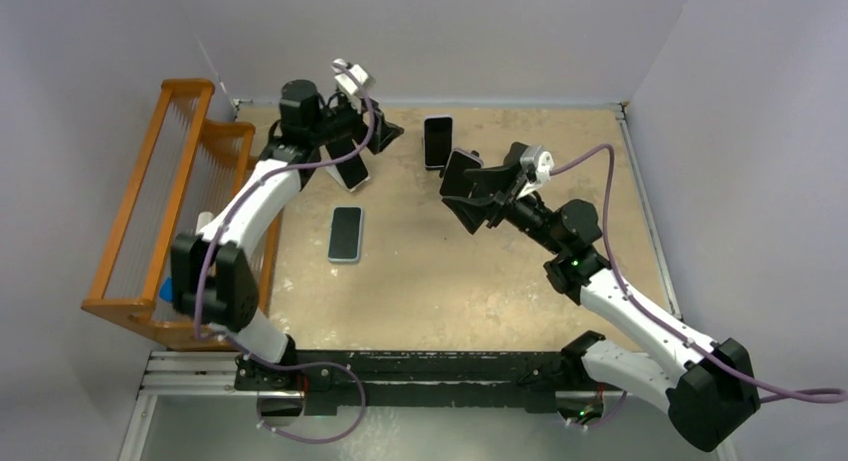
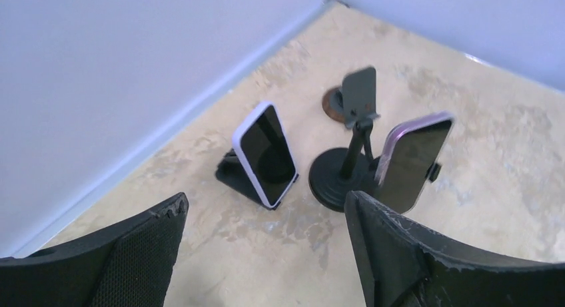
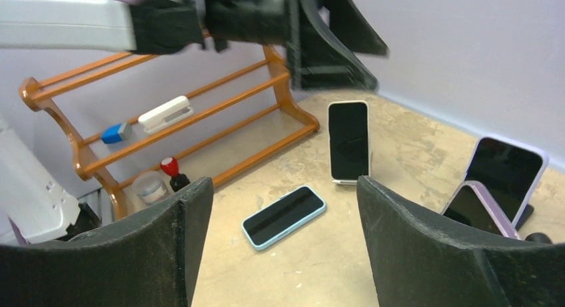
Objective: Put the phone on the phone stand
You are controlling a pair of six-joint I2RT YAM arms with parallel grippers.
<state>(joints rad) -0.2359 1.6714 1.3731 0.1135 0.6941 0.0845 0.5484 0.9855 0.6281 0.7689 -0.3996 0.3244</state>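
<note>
A phone in a light blue case (image 1: 345, 233) lies flat on the table; in the right wrist view it (image 3: 283, 217) lies below and between my open right fingers. An empty black phone stand (image 2: 358, 97) with a round base stands at the back, to the right of a white-cased phone (image 2: 266, 154) propped on a low stand and a purple-cased phone (image 2: 413, 160) on another stand. My left gripper (image 1: 375, 136) is open and empty, raised near the back wall. My right gripper (image 1: 465, 186) is open and empty, raised over the middle and partly hiding the empty stand from above.
An orange wooden rack (image 1: 150, 211) holding small items runs along the left edge. A white phone (image 1: 350, 171) stands propped near the left gripper. A dark phone (image 1: 437, 141) stands propped at the back. Walls close the back and right sides.
</note>
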